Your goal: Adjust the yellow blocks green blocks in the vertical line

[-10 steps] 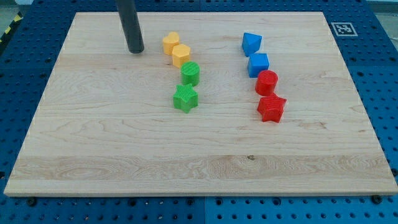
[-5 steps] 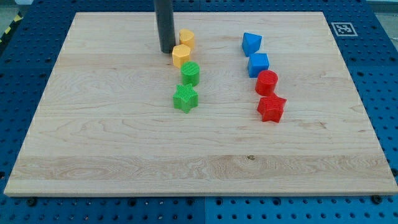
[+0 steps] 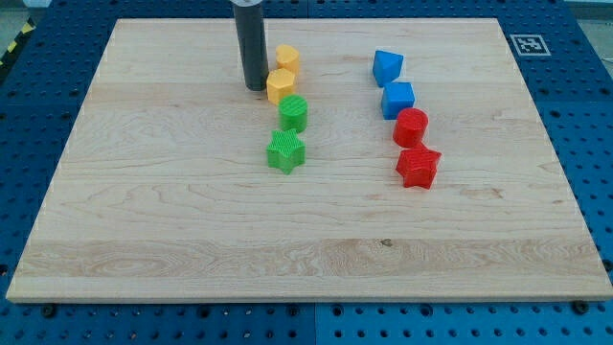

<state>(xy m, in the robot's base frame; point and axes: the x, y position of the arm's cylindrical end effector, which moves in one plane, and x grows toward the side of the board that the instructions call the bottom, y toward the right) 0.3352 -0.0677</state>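
Two yellow blocks stand near the view's top: an upper yellow block (image 3: 287, 57) and a lower yellow hexagonal block (image 3: 281, 85). Below them are a green cylinder (image 3: 294, 114) and a green star block (image 3: 285, 151). The four form a rough line running down the board. My tip (image 3: 255, 86) is at the left side of the lower yellow block, touching or almost touching it.
To the view's right a second column holds a blue block (image 3: 387, 67), a blue cube (image 3: 398, 99), a red cylinder (image 3: 411, 126) and a red star block (image 3: 419, 166). All sit on a wooden board (image 3: 192, 220). A marker tag (image 3: 526, 43) is at the board's top right corner.
My tip moved right from the board's upper left to the yellow blocks. The upper yellow block was pushed right. The tip then slipped slightly down beside the lower yellow block.
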